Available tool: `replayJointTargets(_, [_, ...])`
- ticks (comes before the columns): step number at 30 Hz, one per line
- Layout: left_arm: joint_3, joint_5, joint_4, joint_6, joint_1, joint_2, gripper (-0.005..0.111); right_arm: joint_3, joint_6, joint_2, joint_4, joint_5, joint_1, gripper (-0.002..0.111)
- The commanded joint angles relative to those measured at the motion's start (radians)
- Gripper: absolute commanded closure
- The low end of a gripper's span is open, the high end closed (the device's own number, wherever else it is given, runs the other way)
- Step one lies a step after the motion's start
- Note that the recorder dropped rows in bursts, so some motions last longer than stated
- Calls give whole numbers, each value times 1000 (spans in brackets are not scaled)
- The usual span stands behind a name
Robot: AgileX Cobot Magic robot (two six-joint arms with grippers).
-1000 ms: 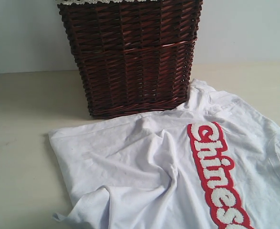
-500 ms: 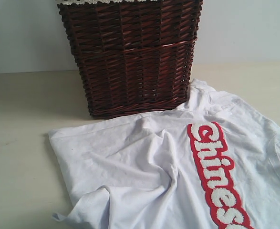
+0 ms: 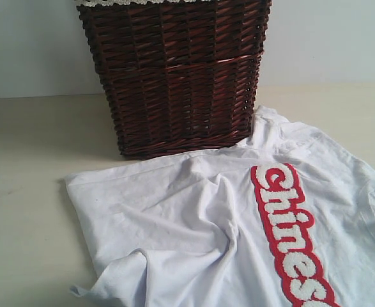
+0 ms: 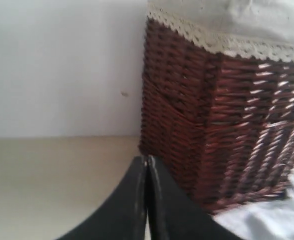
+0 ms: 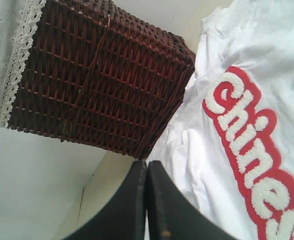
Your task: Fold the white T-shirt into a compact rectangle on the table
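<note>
Status: shirt lies unfolded and rumpled on table. It fills lower centre and right of the exterior frame and runs off the bottom and right edges. Red band with white lettering faces up, slanting toward lower right. One sleeve reaches up beside basket near frame centre; touching or just apart, cannot tell. Lower-left corner of cloth is curled and bunched, with creases fanning across the middle. No fold made yet, by the look of it.

Left gripper is clenched with jaws pressed together, nothing between them, pointing toward the basket's base. Right gripper is likewise clenched and empty, held back and pointing toward the shirt and basket.

Likely both are held clear of the cloth before a first grasp; jaws must part before any hem is taken. Basket crowds the far sleeve, so that side may snag.
</note>
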Motion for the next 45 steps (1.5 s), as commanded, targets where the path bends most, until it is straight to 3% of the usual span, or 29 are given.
replayJointTargets(1, [-8, 33, -597, 1142, -52, 77, 107, 5, -4, -6, -3, -9, 0, 108])
replayJointTargets(2, [-12, 106, -687, 1328, -69, 96, 107, 5, -4, -6, -3, -9, 0, 108])
replayJointTargets(4, [-35, 324, -831, 1495, -94, 126, 107, 5, -4, -6, -3, -9, 0, 108])
replayJointTargets(7, [-62, 638, -933, 1478, -120, 150, 107, 5, -4, -6, -3, -9, 0, 108])
replayJointTargets(11, [-69, 793, -1062, 1523, -124, 139, 107, 5, -4, -6, -3, -9, 0, 108])
replayJointTargets(13, [-69, 863, -1267, 1692, -132, 139, 107, 5, -4, -6, -3, -9, 0, 108])
replayJointTargets(15, [-69, 1031, -1592, 2007, -133, 144, 107, 5, -4, -6, -3, -9, 0, 108])
replayJointTargets(17, [-66, 1199, -1802, 2249, -156, 155, 107, 5, -4, -6, -3, -9, 0, 108])
replayJointTargets(20, [-66, 1136, -1881, 2248, -236, 190, 107, 5, -4, -6, -3, -9, 0, 108])
replayJointTargets(23, [-74, 1009, -1826, 2206, -273, 269, 107, 5, -4, -6, -3, -9, 0, 108])
replayJointTargets(28, [-172, 1135, -1645, 2077, -278, 433, 107, 5, -4, -6, -3, -9, 0, 108])
replayJointTargets(31, [-211, 1204, -1715, 2045, -278, 511, 107, 5, -4, -6, -3, -9, 0, 108])
replayJointTargets(35, [-194, 1178, -1818, 2129, -278, 520, 106, 5, -4, -6, -3, -9, 0, 108])
replayJointTargets(39, [-137, 1127, -1848, 2381, -278, 524, 86, 5, -4, -6, -3, -9, 0, 108])
replayJointTargets(43, [-110, 1118, -1855, 2456, -278, 526, 55, 5, -4, -6, -3, -9, 0, 108])
replayJointTargets(45, [-104, 1114, -1878, 2500, -278, 537, 50, 5, -4, -6, -3, -9, 0, 108])
